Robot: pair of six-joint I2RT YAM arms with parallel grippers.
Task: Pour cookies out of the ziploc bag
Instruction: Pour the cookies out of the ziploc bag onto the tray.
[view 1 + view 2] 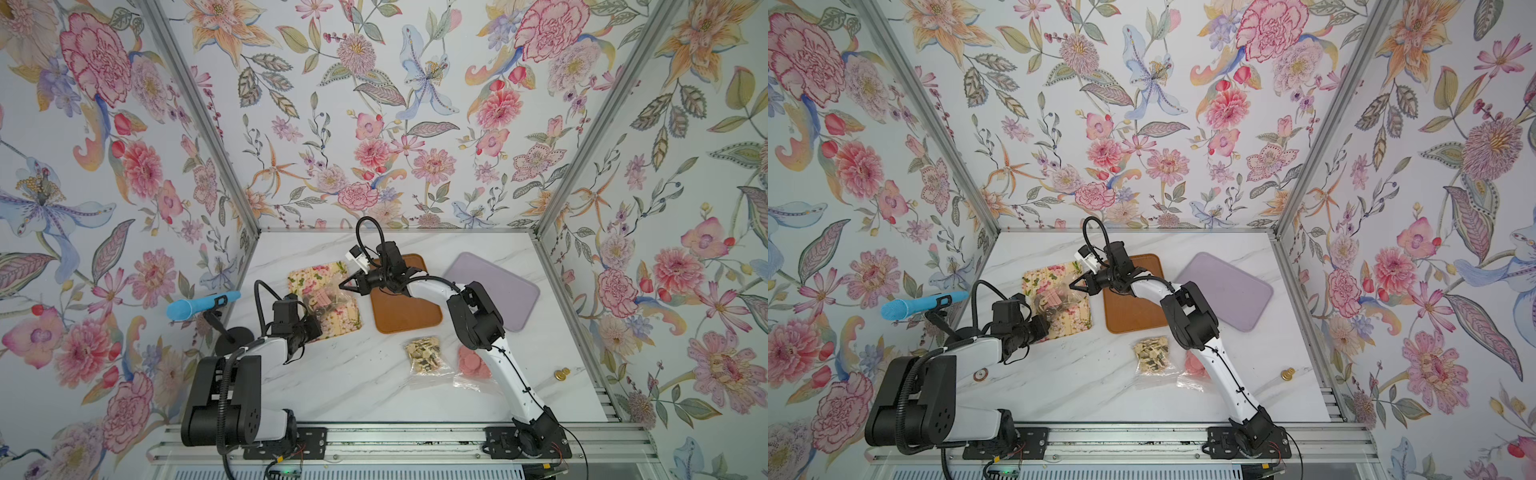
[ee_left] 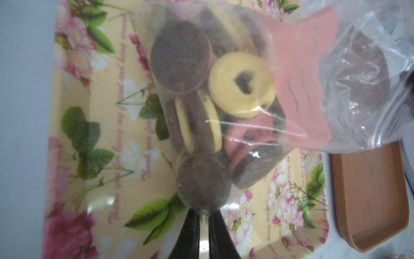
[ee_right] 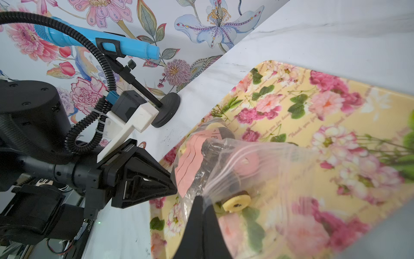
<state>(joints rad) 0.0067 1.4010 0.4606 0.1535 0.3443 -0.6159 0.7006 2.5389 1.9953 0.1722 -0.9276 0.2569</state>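
Observation:
A clear ziploc bag [image 1: 328, 297] [image 1: 1059, 301] hangs over a yellow floral tray [image 1: 307, 276], stretched between my two grippers. Inside the bag are cookies: a dark brown round [image 2: 180, 56], a beige ring [image 2: 242, 83] and pink pieces, with a pink label [image 2: 309, 74] on the plastic. My left gripper [image 2: 205, 213] [image 1: 319, 321] is shut on the bag's lower corner. My right gripper [image 3: 202, 199] [image 1: 343, 286] is shut on the bag's edge by the zip strip [image 3: 226, 166]. One beige ring [image 3: 237, 203] sits near the right fingertips, behind the plastic.
A brown tray [image 1: 407, 316] and a purple tray [image 1: 494, 286] lie to the right of the floral one. Nearer the front lie a bag of small star cookies [image 1: 424, 353] and a bag of pink discs [image 1: 471, 365]. A blue microphone [image 1: 203, 303] on a stand is at the left wall.

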